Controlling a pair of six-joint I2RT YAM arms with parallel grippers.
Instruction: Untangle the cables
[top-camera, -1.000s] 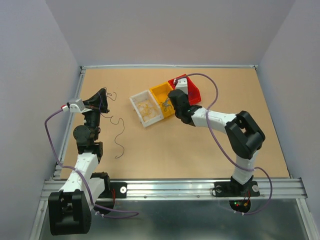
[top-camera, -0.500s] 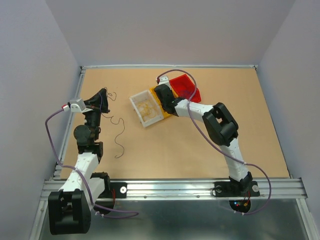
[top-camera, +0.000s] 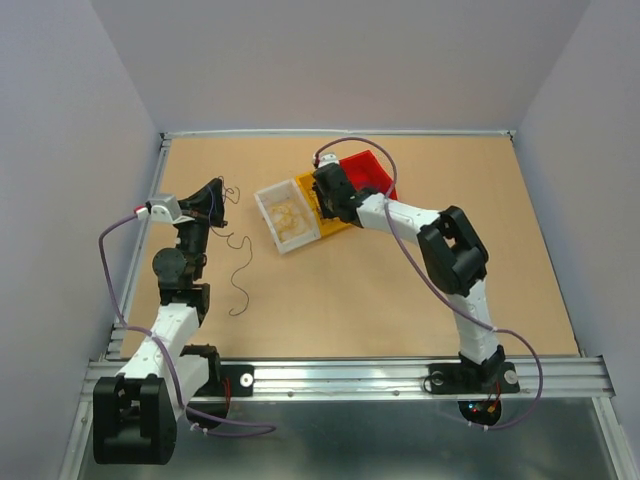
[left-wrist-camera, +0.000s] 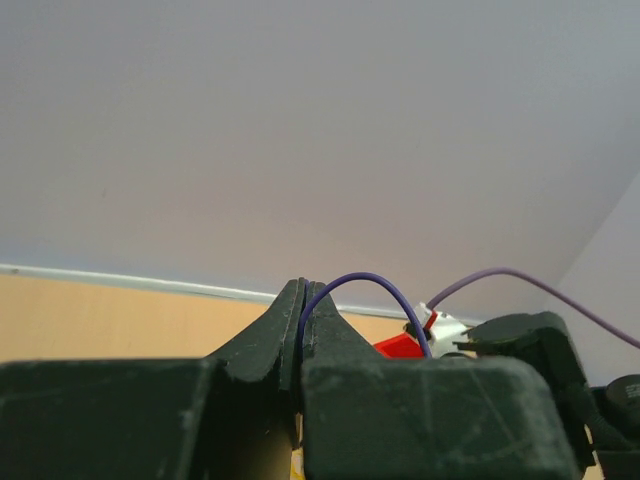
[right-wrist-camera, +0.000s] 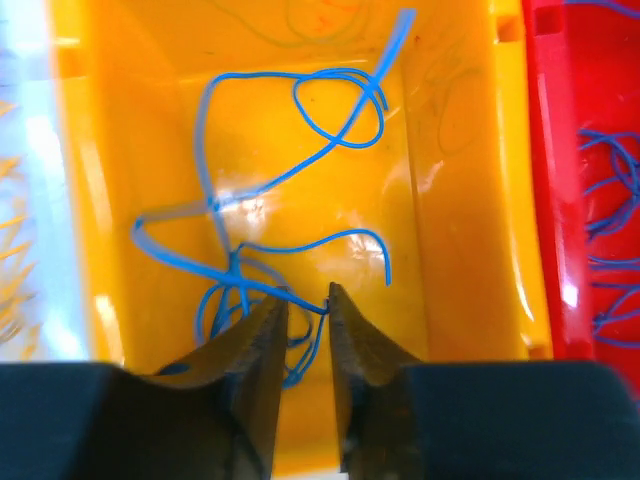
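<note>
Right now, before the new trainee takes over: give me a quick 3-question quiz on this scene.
1. True or false: the left pincer is shut on a purple wire.
2. Which bin does the right pincer hang over? A white, B yellow, C red.
3. Fill in: the wires lying in that bin are ___ in colour.

Key:
1. True.
2. B, the yellow bin.
3. Blue; the blue wires lie looped on its floor.

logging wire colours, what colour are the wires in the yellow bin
Blue. The wires show best in the right wrist view, lying in the yellow bin.
</note>
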